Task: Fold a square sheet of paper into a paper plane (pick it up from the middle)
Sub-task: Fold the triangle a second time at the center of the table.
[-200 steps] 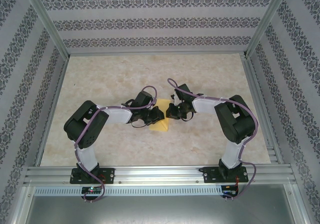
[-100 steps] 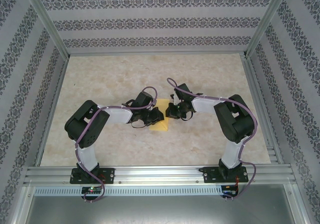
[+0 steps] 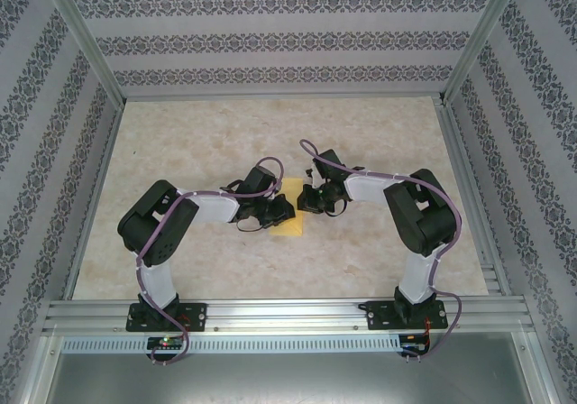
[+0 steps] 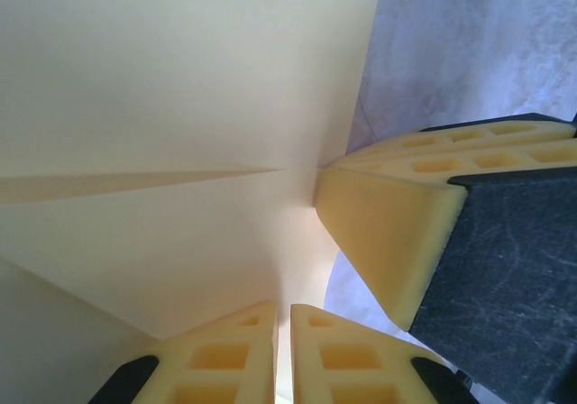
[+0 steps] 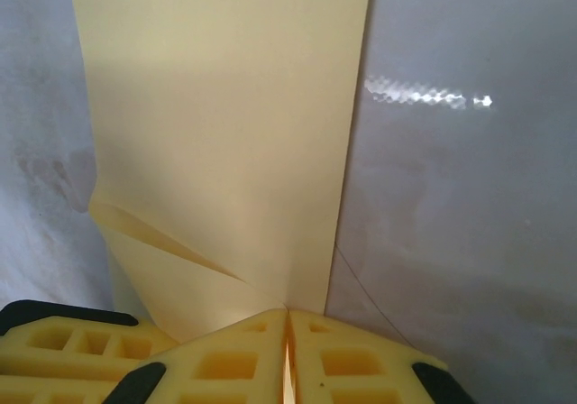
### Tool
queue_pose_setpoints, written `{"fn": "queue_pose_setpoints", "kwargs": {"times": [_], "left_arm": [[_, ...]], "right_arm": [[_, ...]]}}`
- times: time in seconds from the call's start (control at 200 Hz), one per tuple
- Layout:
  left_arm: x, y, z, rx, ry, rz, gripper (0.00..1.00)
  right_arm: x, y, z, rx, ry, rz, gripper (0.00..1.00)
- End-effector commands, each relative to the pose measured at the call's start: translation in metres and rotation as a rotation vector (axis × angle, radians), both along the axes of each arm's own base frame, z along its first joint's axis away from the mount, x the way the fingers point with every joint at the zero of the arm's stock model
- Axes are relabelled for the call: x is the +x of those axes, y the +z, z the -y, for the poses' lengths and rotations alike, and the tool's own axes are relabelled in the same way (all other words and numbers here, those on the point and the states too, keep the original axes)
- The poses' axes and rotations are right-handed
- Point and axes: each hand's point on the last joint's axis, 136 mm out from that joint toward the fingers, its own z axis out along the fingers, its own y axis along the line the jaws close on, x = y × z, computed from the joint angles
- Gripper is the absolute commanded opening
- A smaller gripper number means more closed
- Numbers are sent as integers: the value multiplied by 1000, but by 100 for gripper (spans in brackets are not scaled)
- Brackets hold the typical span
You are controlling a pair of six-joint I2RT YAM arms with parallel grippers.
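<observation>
One square sheet of paper (image 3: pixel 291 227), thin, matte and pale yellow-orange, sits near the middle of the desk (image 3: pixel 225 133), a glossy, cream, marble-patterned slab. Whether the sheet touches the desk or hangs just above it I cannot tell. Two arms reach in to the sheet, each black and white with a purple cable looped along it. The left hand (image 3: pixel 281 211) is at the sheet's left side and the right hand (image 3: pixel 309 200) at its right side, so from above the paper appears as small yellow patches past the black hands. The left wrist view brings out the sheet (image 4: pixel 180 79) as a broad smooth plane with one straight crease running to its right edge. At that edge the right hand's waffle-ribbed yellow fingers (image 4: pixel 388 233) meet the paper. The left hand (image 4: pixel 282 318) has its two ribbed pads drawn to a thin slit, with the sheet's lower edge caught in it. The right wrist view shows the sheet (image 5: pixel 225 106) as a tall strip with straight edges and a folded flap at its lower left. Here the right hand (image 5: pixel 287 318) is pressed together on the strip's bottom edge. A glare streak lies on the desk to the right of the sheet.
</observation>
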Motion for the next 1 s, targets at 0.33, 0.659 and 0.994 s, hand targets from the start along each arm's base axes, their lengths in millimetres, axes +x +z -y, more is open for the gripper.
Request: {"fn": "queue_pose_setpoints", "kwargs": {"times": [0.33,0.659,0.994], "left_arm": [[-8,-20,-10,73,34,-48,12],[-9,-24,-15,106,55,-55,11],[-10,-25,-16,108,58,-59,11]], "right_arm": [[-1,-11,1,-54,17,-2,14],[11,31,0,-14,-19,82,19],[1,25,-8,-8,14,66,10]]}}
